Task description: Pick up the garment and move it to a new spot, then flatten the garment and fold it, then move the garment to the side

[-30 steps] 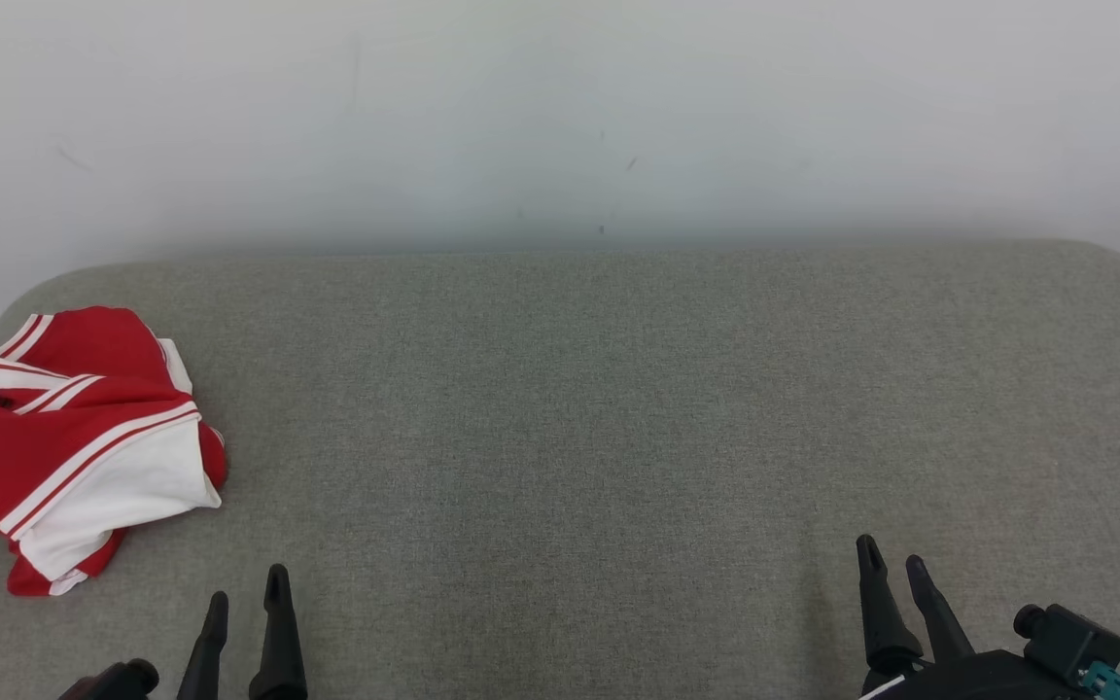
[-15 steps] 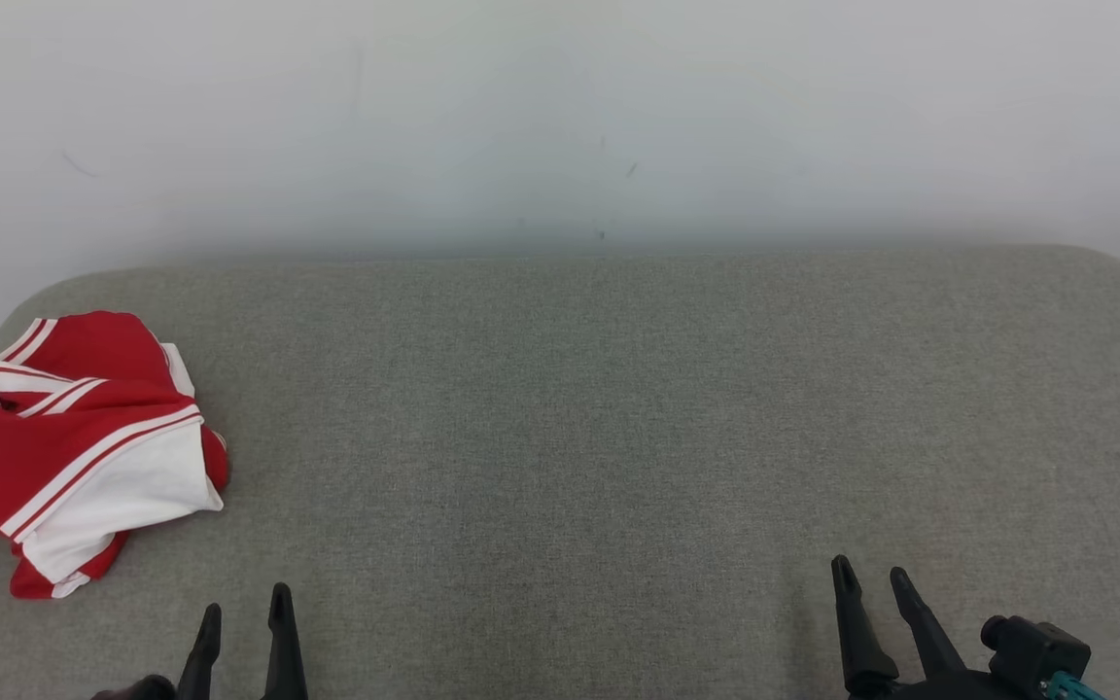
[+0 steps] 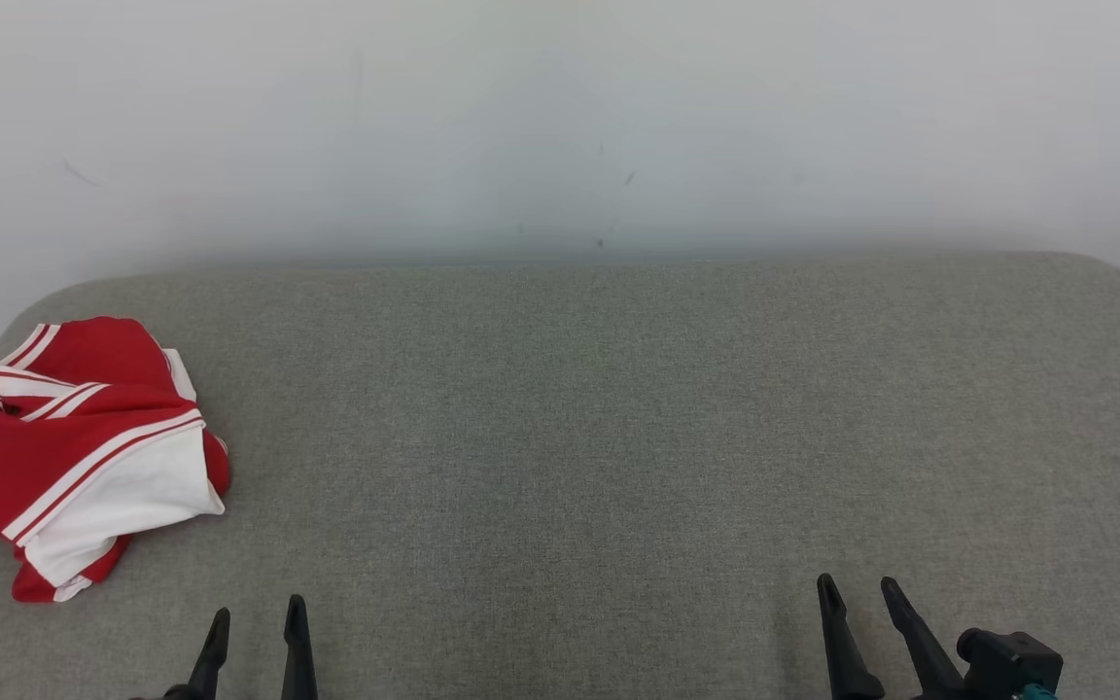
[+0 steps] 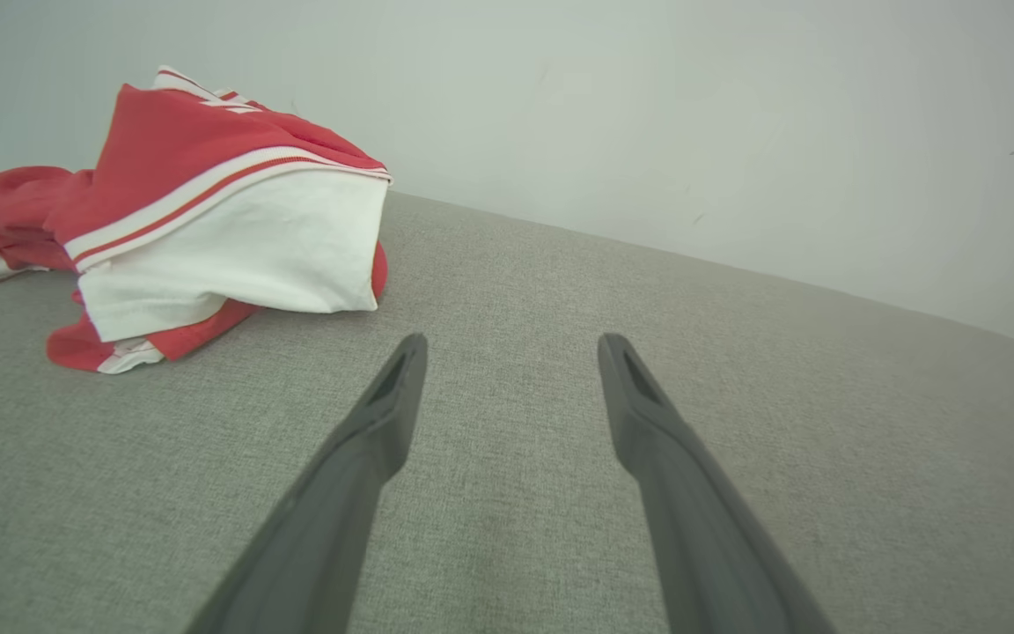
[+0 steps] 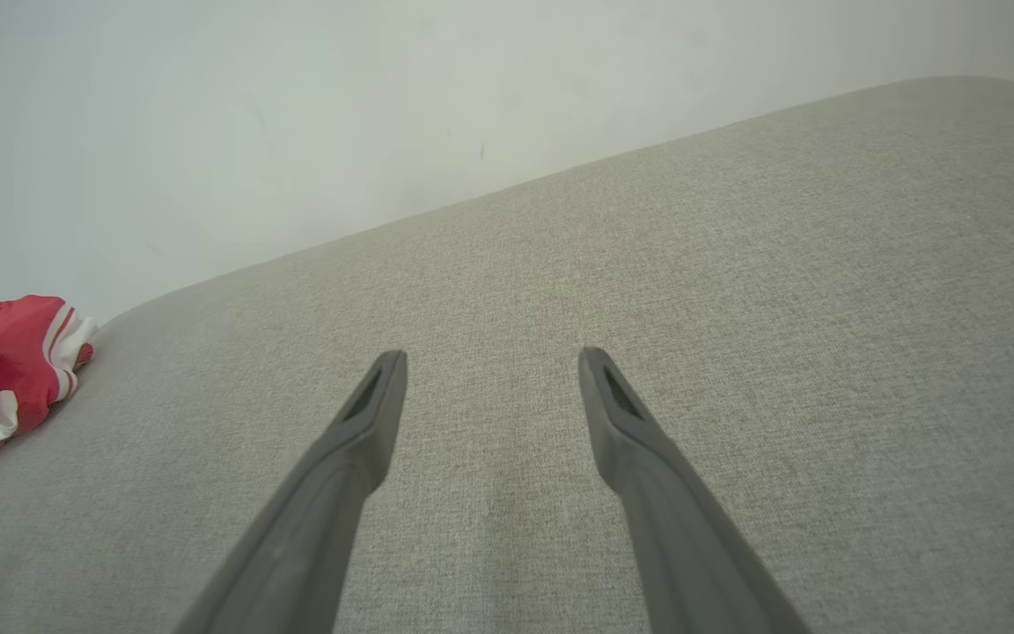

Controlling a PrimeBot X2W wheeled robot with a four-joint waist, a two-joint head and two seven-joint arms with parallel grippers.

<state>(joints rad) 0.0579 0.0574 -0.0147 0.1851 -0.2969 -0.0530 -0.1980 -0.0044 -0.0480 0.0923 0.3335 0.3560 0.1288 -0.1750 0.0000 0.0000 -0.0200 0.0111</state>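
A: Status, near edge first?
B: Both grippers are at the near edge of the grey upholstered surface [image 3: 599,437]. The left gripper [image 3: 259,611] is by the near-left corner and the right gripper [image 3: 857,583] is toward the near-right corner, well apart from each other.
A: Fingers?
B: Both pairs are parted with a clear gap between the tips, and neither holds anything. In the wrist views there's bare fabric between the fingers, and both point toward the far edge. Can't tell if the tips touch the fabric.
A: At the right wrist?
B: There's a black housing [image 3: 1007,661] with a small teal bit, cut off by the frame.
A: Garment?
B: The garment [image 3: 84,457] is at the left edge, more toward the far-left corner. It's red with a white panel and white stripes, crumpled in a heap, not flat or folded. The white panel faces the near side. Its left part runs up to the left edge; can't tell if it hangs over.
A: Relative to the grippers?
B: It's farther out than the left gripper and to its left, near but apart, no contact. It's well apart from the right gripper.
A: Beyond?
B: The far edge is rounded at both corners. The wall [image 3: 560,117] is right behind it, pale with a few faint dark marks.
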